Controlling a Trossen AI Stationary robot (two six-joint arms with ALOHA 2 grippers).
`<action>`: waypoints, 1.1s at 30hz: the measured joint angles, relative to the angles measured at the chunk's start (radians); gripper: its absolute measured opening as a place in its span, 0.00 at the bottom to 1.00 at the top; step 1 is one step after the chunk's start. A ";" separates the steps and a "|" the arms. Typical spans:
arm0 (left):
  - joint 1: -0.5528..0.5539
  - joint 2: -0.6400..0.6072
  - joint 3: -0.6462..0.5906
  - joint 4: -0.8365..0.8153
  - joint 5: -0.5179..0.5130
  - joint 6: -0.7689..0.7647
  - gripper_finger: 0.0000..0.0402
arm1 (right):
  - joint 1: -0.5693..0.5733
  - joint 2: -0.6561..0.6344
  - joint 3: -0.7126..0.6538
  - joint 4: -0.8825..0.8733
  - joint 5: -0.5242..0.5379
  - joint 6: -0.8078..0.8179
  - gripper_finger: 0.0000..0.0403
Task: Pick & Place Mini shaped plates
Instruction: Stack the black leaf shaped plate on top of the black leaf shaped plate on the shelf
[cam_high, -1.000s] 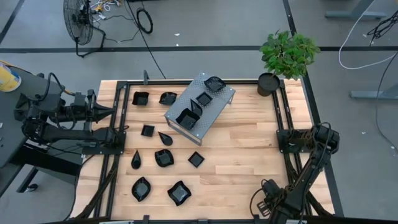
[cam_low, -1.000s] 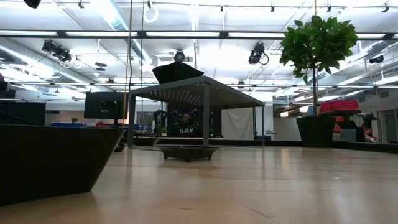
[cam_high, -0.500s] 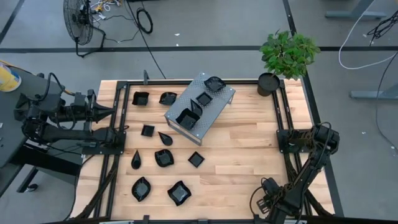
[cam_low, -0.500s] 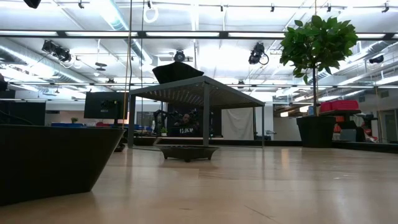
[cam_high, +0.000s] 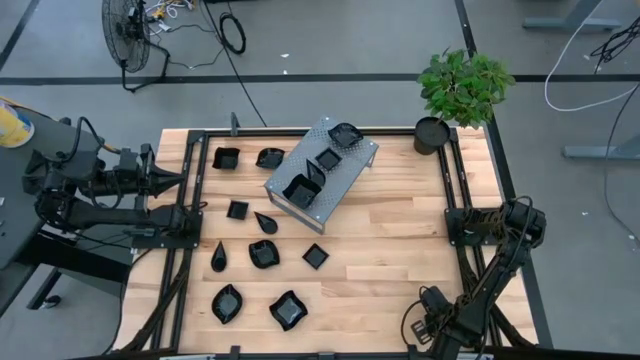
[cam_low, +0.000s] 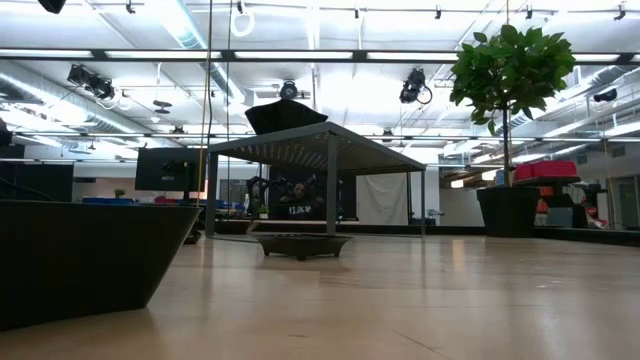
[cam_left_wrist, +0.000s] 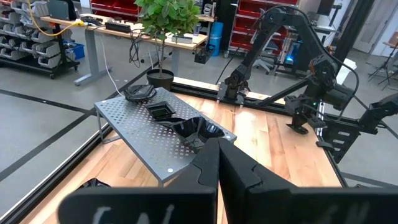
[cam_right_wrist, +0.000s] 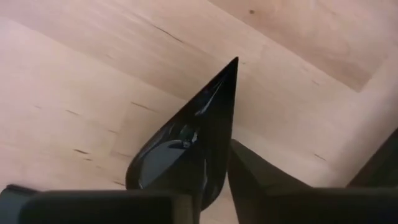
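High view, left tool: the left tool (cam_high: 170, 180) waits at the left edge of the worktop (cam_high: 400, 240).
High view, right tool: the right tool (cam_high: 437, 330) is low at the near right corner, under its own arm.
High view, plates: most plates (cam_high: 226, 303) lie on the left half of the worktop. A few sit on the box (cam_high: 320, 172). A plant (cam_high: 462, 85) stands at the far right corner.
Low view: one plate sits in front of the box and one on top of it. The big room behind has bright lights on the ceiling.
Left wrist view: the left tool is shut with nothing in it. It points at the box.
Right wrist view, hold: the right tool looks pinched on the side rim of a teardrop plate (cam_right_wrist: 186, 140), with only a thin gap.
Right wrist view, place: the teardrop plate is just over bare, smooth wood.
How it handles: I think the plate is light, hard and shiny. It may slip or chip.
Where to hold: the thin rim at the wide, round end is best.
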 joint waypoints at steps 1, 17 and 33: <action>0.000 0.000 0.000 0.000 0.000 0.000 0.01 | 0.000 0.000 0.000 0.001 0.003 -0.002 0.14; 0.000 0.000 0.000 0.000 0.000 0.000 0.01 | -0.012 -0.006 0.001 0.018 0.028 -0.045 0.00; 0.000 0.000 0.000 0.000 0.000 0.000 0.01 | -0.262 -0.171 0.068 -0.151 0.212 -0.457 0.00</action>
